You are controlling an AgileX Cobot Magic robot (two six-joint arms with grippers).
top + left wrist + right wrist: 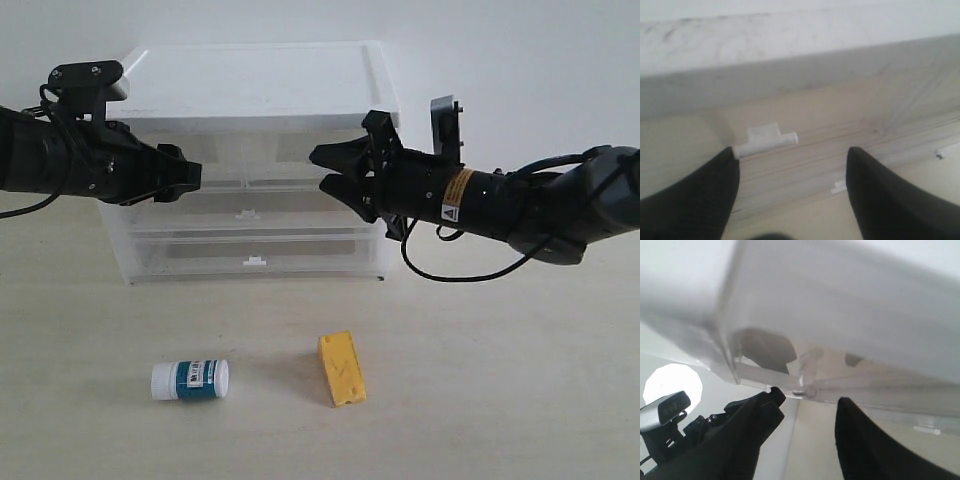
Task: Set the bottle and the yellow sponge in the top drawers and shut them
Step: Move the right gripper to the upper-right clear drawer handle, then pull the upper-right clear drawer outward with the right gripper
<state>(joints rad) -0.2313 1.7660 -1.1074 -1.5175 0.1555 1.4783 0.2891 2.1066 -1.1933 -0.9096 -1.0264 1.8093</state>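
The bottle [190,380] lies on its side on the table, front left. The yellow sponge [341,368] lies to its right. Both top drawers, left [222,158] and right [295,150], sit shut under the chest's white top [260,88]. My left gripper [193,176] is open in front of the left top drawer, and its white tab handle [767,140] shows just beyond one fingertip of that gripper [792,155]. In front of the right top drawer hangs my right gripper [318,169], open and empty. In the right wrist view that drawer's handle [808,371] lies just past the gripper [809,400].
Two full-width drawers with white handles [247,213] [255,262] sit shut below the top ones. The chest stands against a white wall. Bare tabletop [480,400] stretches around the bottle and sponge. The left arm [670,415] shows in the right wrist view.
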